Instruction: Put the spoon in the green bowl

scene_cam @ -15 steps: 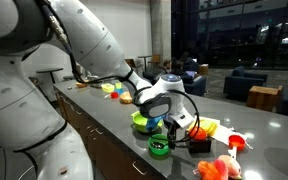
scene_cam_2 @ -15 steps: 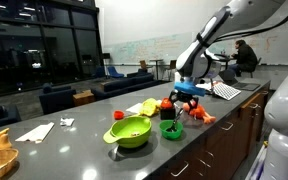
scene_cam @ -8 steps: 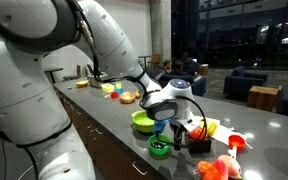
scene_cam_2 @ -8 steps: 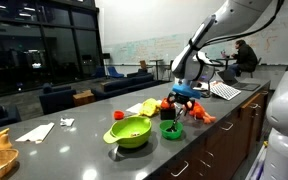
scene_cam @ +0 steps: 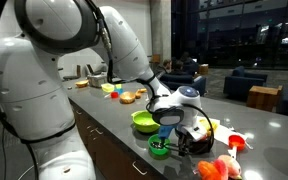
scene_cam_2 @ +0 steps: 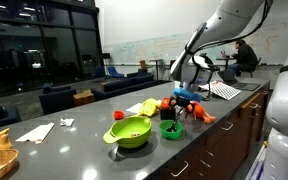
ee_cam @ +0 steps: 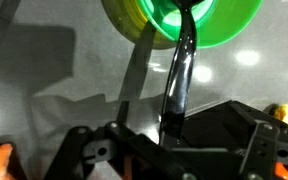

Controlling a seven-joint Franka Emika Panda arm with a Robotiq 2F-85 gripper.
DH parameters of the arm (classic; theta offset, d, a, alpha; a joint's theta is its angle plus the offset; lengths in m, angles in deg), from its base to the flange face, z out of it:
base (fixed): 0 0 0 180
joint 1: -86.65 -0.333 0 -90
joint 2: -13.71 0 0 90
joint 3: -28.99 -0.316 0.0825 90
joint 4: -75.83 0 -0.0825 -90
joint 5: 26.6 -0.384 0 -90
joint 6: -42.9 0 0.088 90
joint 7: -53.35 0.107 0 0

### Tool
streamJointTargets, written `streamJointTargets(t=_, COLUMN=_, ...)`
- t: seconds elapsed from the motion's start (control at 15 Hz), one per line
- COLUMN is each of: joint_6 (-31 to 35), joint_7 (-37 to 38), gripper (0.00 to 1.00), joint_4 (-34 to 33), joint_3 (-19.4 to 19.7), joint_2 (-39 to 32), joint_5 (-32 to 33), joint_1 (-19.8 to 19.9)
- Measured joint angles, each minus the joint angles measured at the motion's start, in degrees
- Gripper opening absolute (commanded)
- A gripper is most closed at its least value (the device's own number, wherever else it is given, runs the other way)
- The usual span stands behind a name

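Arm: elbow high, reaching down over counter. Gripper: open around spoon, poised next to small dish, beside green bowl.

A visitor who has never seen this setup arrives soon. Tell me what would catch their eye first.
The big white robot arm looms in the foreground of an exterior view, its gripper low over the dark counter. The lime-green bowl glows brightest on that counter, and in the wrist view a dark spoon runs from the gripper up toward a green dish.
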Motion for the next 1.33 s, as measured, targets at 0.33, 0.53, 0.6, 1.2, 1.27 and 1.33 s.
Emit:
streamJointTargets(t=0.33, joint_6=-0.01, joint_7=-0.95, gripper=0.32, joint_4=-0.47, joint_3=0.03, joint_2=-1.39, joint_5=-0.3, joint_1=-0.01)
streamJointTargets(t=0.53, joint_6=-0.02, joint_7=-0.95, gripper=0.08, joint_4=-0.47, joint_3=-0.11, joint_2=-1.39, joint_5=-0.28, joint_1=-0.05)
streamJointTargets(t=0.6, joint_6=-0.02, joint_7=-0.94, gripper=0.02, joint_4=-0.48, joint_3=-0.22, joint_2=-1.39, joint_5=-0.22, joint_1=-0.07)
streamJointTargets(t=1.2, joint_6=-0.02, joint_7=3.81, gripper=0.01, joint_4=-0.47, joint_3=-1.75, joint_2=-0.94, joint_5=6.99, joint_1=-0.31)
streamJointTargets(t=1.27, joint_6=-0.01, joint_7=4.7, gripper=0.01, joint_4=-0.46, joint_3=-2.04, joint_2=-0.74, joint_5=7.93, joint_1=-0.34)
streamJointTargets(t=1.33, joint_6=-0.01, joint_7=5.45, gripper=0.01, joint_4=-0.44, joint_3=-2.35, joint_2=-0.4, joint_5=8.68, joint_1=-0.39)
